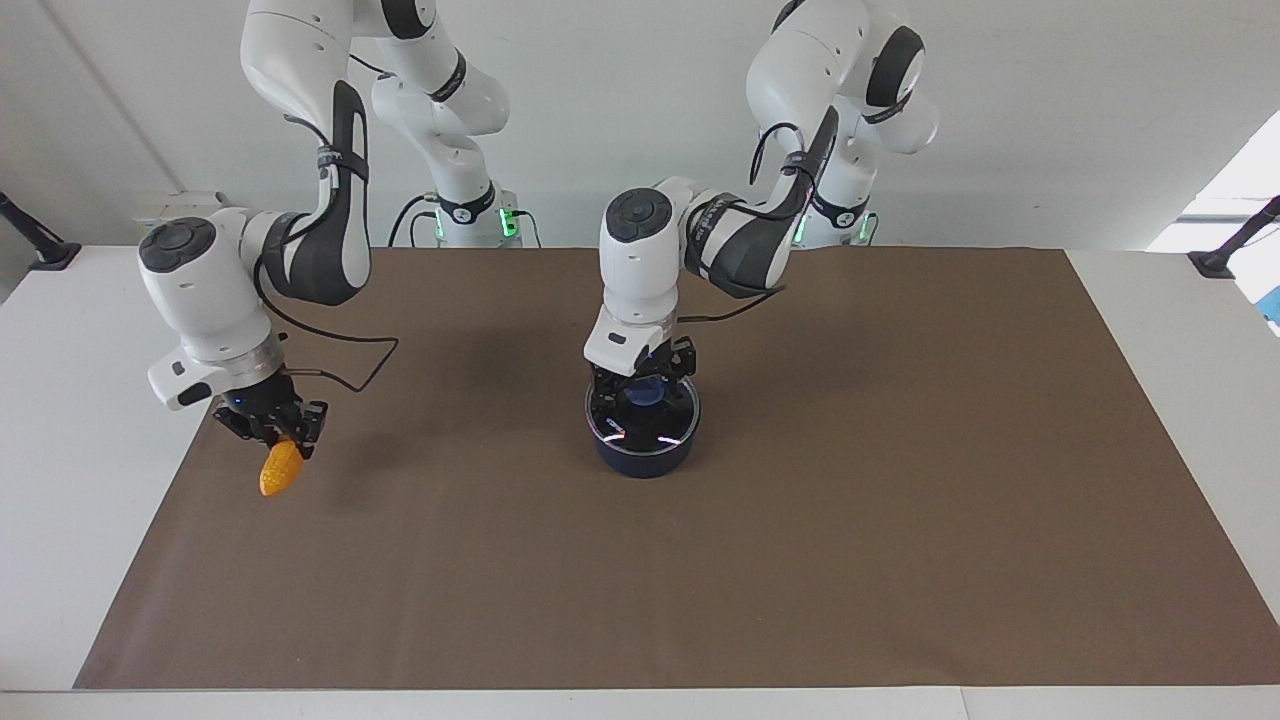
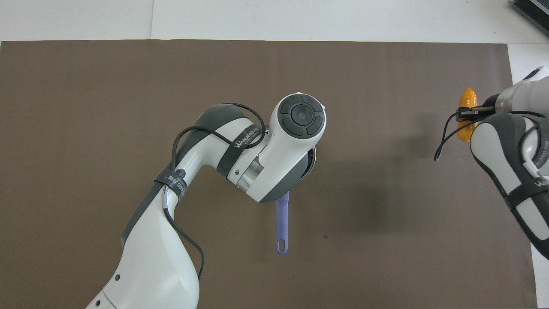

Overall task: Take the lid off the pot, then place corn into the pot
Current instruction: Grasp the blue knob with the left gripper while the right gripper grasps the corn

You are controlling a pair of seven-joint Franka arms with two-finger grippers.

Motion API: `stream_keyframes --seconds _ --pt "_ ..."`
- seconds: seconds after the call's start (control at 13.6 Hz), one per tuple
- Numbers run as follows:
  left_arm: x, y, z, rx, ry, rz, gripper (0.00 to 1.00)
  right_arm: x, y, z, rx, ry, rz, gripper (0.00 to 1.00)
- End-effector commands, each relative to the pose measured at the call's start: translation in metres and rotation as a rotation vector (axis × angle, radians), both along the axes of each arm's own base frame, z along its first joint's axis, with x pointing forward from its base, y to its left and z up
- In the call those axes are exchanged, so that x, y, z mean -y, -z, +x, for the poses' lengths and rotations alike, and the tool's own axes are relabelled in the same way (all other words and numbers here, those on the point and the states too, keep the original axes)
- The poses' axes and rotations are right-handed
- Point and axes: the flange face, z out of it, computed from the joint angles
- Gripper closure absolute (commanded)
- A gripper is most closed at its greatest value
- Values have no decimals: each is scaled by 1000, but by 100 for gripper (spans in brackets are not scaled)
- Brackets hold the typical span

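**potwatcher:** Checking where this run stands. The round clear glass lid with the thin metal rim and blue knob (image 1: 645, 408) is on the small dark navy saucepan (image 1: 642, 452) at centre frame in the facing view, so step one isn't done yet. The left gripper (image 1: 643, 384) is down around the knob, fingers either side of it, but I can't tell if they've actually clamped on it or are just straddling it.

**cobfan:** And the corn?

**potwatcher:** The small bumpy orange-yellow corn cob (image 1: 279, 472) is up in the air at the left of the facing frame, pinched in the right gripper (image 1: 272, 433), fingers clamped around its middle, cob held roughly level over the brown mat (image 1: 900, 500) near the right arm's end of the table. In the overhead view it's at the right edge (image 2: 466, 112).

**cobfan:** Anything in the pot?

**potwatcher:** Can't really see inside; glare on the glass, and from overhead the left arm covers everything but the long blue-purple handle (image 2: 282, 227), pointing toward the robots. I'd guess it's empty. So: corn picked up, lid lift pending, drop-in still to come.
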Motion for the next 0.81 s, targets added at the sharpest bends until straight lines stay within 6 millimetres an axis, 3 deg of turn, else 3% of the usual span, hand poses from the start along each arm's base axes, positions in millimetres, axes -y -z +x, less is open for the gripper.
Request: stream_keyframes --seconds 0.0,0.73 --pt "-6 2 -8 20 44 -33 10 -2 -5 -4 -6 22 12 100" --pt "-11 -3 -13 16 125 -27 13 -2 -5 -4 -7 23 13 100"
